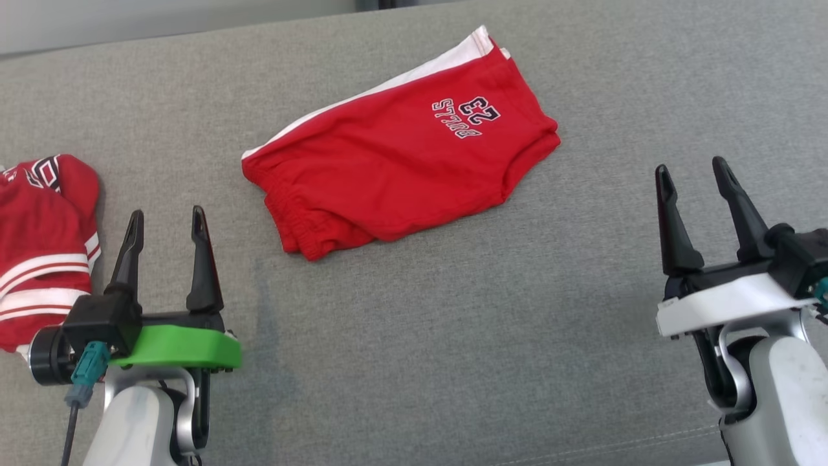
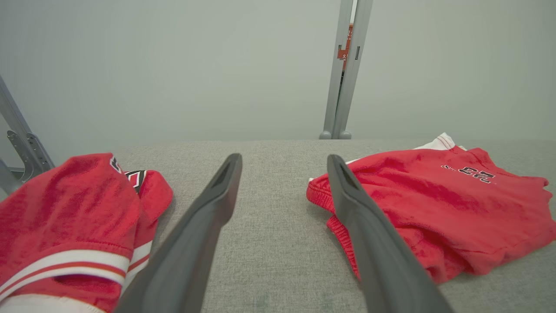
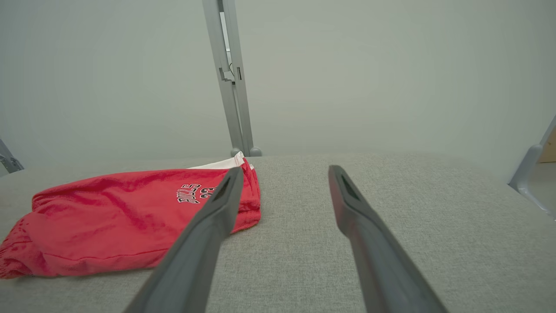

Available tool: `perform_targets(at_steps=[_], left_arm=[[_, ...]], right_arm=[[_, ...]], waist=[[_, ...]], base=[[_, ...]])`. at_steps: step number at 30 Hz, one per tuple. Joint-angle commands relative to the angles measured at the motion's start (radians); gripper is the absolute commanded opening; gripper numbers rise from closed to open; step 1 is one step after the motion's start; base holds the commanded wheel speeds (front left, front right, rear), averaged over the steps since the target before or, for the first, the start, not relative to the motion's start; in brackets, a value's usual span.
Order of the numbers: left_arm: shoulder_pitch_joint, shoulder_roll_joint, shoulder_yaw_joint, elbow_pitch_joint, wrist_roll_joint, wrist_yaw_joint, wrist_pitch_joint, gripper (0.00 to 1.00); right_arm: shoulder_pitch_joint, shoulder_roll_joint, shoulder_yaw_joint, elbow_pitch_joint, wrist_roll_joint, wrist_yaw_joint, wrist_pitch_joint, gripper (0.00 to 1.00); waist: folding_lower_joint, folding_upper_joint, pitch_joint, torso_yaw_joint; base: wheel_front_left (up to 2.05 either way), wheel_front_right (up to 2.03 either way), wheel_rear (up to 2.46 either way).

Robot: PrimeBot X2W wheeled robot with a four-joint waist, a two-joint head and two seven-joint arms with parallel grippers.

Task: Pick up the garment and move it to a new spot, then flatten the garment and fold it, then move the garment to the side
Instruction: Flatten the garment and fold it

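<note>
1. Head view: your left gripper (image 1: pixel 167 212) and right gripper (image 1: pixel 690 166) are both spread and empty. The red shorts (image 1: pixel 394 168) lie doubled over, mid grey cushion (image 1: pixel 453 323), with a red jersey (image 1: pixel 39 246) at far left.
2. Left wrist view: the shorts lie ahead-right, untouched.
3. Right wrist view: the shorts lie ahead-left. They look rumpled still, so you probably next pinch an edge and spread them flat.

Bare surface (image 1: pixel 414 336) between shorts (image 1: pixel 401 175) and jersey (image 1: pixel 45 246)
</note>
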Motion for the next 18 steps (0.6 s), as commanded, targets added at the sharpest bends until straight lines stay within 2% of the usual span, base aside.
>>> perform_targets(at_steps=[1,8,18], left_arm=[[-0.026,0.003,-0.002,-0.009,-0.002,-0.002,-0.001,1.0],[-0.106,-0.02,-0.035,-0.03,0.013,-0.02,-0.005,1.0],[-0.183,-0.062,-0.064,-0.013,0.031,-0.047,-0.011,1.0]], right_arm=[[-0.03,-0.009,-0.001,0.012,0.015,-0.002,0.004,1.0],[-0.173,-0.058,0.028,0.152,0.056,-0.002,0.027,1.0],[-0.436,-0.113,0.151,0.477,0.117,-0.002,0.045,1.0]], waist=[[0.0,-0.0001,0.03,0.018],[0.0,-0.0001,0.138,0.085],[0.0,-0.0001,0.218,0.156]], base=[[0.0,0.0,0.0],[0.0,0.0,0.0],[0.0,0.0,0.0]])
